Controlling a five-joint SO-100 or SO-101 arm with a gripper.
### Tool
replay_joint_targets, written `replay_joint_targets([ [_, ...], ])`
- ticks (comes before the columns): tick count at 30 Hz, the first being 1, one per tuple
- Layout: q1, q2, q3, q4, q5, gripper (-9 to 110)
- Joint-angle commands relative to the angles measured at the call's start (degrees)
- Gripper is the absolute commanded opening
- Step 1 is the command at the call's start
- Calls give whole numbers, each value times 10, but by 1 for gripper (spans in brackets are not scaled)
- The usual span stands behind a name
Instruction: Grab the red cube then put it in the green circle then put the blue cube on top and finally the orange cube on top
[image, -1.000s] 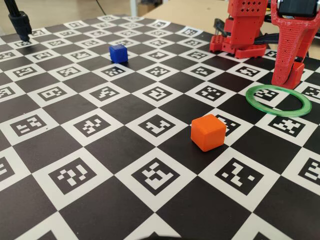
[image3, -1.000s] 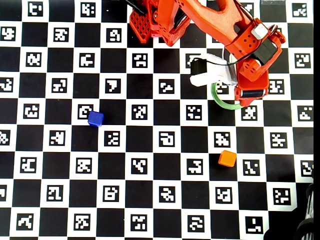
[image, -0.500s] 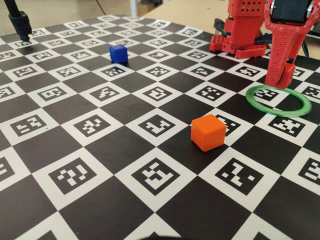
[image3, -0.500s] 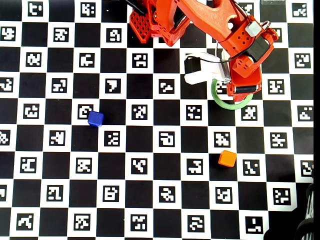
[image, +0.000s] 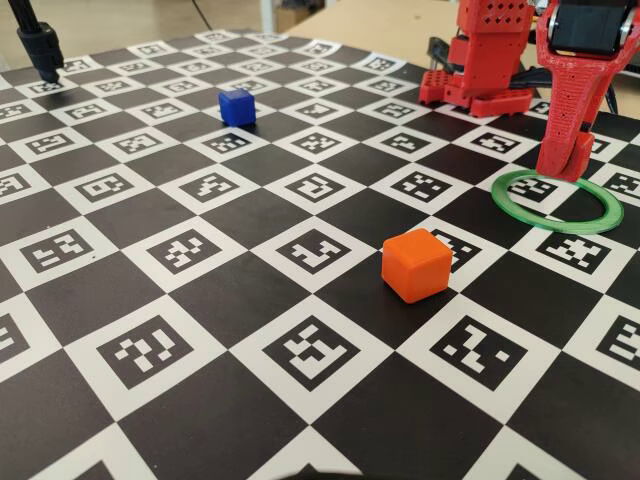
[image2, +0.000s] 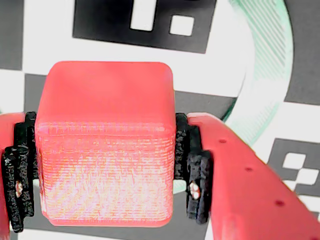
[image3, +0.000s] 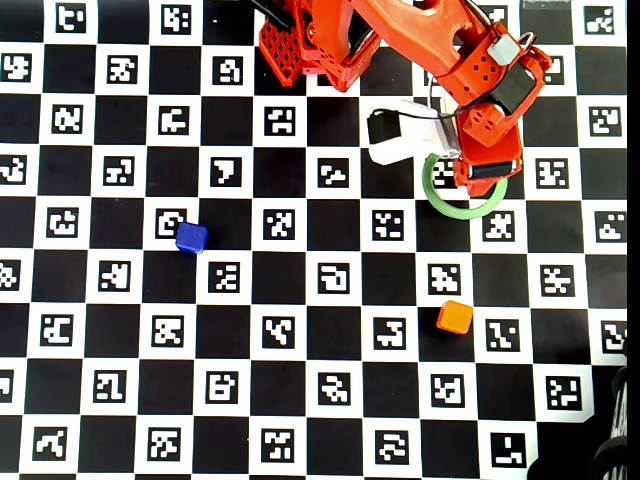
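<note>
In the wrist view the red cube (image2: 105, 100) fills the space between the black pads, and my gripper (image2: 106, 170) is shut on it. Part of the green circle (image2: 270, 75) curves past the cube at upper right, on the board below. From the fixed view the gripper (image: 565, 165) hangs just over the far side of the green circle (image: 560, 229); the red cube is hard to tell from the red fingers there. The blue cube (image: 237, 107) sits far off to the left, and the orange cube (image: 415, 264) sits in front of the ring. In the overhead view they appear as the blue cube (image3: 191, 237) and the orange cube (image3: 454, 317).
The board is a black-and-white checker mat (image: 200, 300) with printed markers. The red arm base (image: 490, 60) stands at the far right. A black post (image: 40, 45) stands at the far left corner. A white camera block (image3: 400, 135) rides beside the wrist.
The gripper with the red cube has shifted from the ring's right rim to over its inside, a little left in the overhead view. Blue and orange cubes have not moved.
</note>
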Motion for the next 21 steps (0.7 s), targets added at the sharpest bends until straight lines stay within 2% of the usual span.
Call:
replay_joint_targets([
  [1, -5, 39, -4, -18, 10, 0],
  [21, 3, -6, 3, -39, 30, 0],
])
